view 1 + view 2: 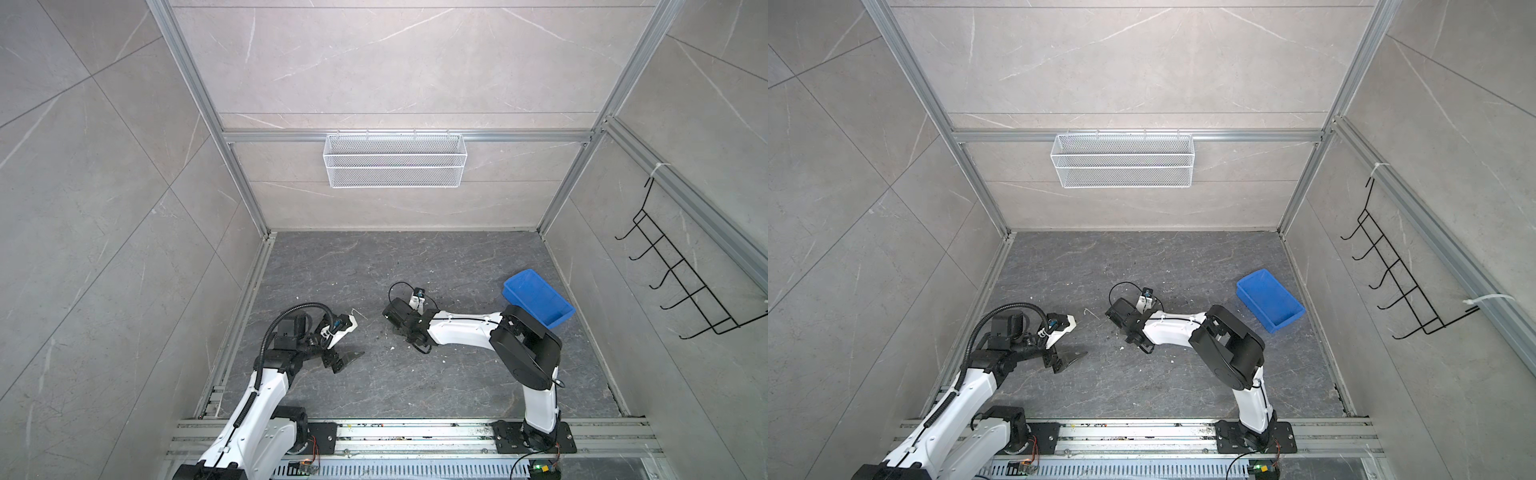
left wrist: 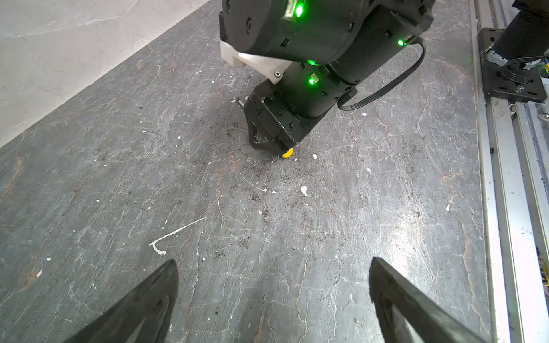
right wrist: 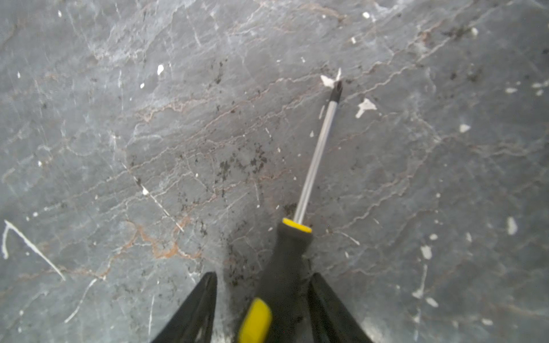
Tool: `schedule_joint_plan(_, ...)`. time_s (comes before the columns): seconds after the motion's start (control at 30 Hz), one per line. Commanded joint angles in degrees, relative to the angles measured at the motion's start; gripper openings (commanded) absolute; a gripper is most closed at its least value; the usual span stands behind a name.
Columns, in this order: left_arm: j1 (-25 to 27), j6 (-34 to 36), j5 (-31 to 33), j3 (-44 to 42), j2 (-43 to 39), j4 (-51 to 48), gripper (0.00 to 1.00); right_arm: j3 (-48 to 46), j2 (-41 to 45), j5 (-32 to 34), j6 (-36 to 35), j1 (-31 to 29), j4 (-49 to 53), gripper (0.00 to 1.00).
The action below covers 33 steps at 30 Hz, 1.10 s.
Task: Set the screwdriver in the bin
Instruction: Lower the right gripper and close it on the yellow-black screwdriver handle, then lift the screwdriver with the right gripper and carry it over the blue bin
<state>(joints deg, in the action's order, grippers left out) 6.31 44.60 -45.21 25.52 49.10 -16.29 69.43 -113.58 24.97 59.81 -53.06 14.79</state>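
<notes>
Screwdriver handle sits inside the right claw.

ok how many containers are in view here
2: the blue bin on the floor at the right, and the white wire-mesh basket hanging from the back-wall rail. Others could be hidden from view.

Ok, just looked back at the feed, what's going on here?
The right hand is down at the tabletop, straddling the handle of the screwdriver. A gap shows on one side, so it is not gripped yet. The screwdriver lies flat on the surface. The left hand hovers open nearby, holding nothing. The blue bin sits off to the right, empty as far as the top views show.
</notes>
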Motion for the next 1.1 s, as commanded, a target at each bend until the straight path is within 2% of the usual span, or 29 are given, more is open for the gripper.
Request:
schedule_joint_plan(0.0,0.37,1.20,-2.18,-0.23,-0.24,0.91,1.00,0.71,-1.82,-1.24,0.92,0.06,2.17,0.39)
schedule_joint_plan(0.3,0.46,1.45,-2.35,-0.12,0.29,1.00,1.00,0.66,-1.36,-0.71,1.27,0.06,2.88,0.00)
schedule_joint_plan(0.53,0.55,1.41,-2.34,-0.08,0.44,1.04,1.00,0.53,-0.71,-0.71,0.37,0.06,2.44,0.00)
schedule_joint_plan(0.77,2.14,-1.18,-1.19,1.50,0.06,1.44,1.00,-2.60,4.94,0.24,-3.58,0.06,-2.05,0.00)
schedule_joint_plan(0.87,4.80,-2.71,2.31,2.23,-0.54,1.95,1.00,-4.45,8.46,2.30,-6.11,0.06,-3.55,0.00)
schedule_joint_plan(1.07,12.88,-10.48,10.97,2.29,0.17,10.72,1.00,-7.40,14.97,6.33,-11.81,0.36,-3.27,0.00)
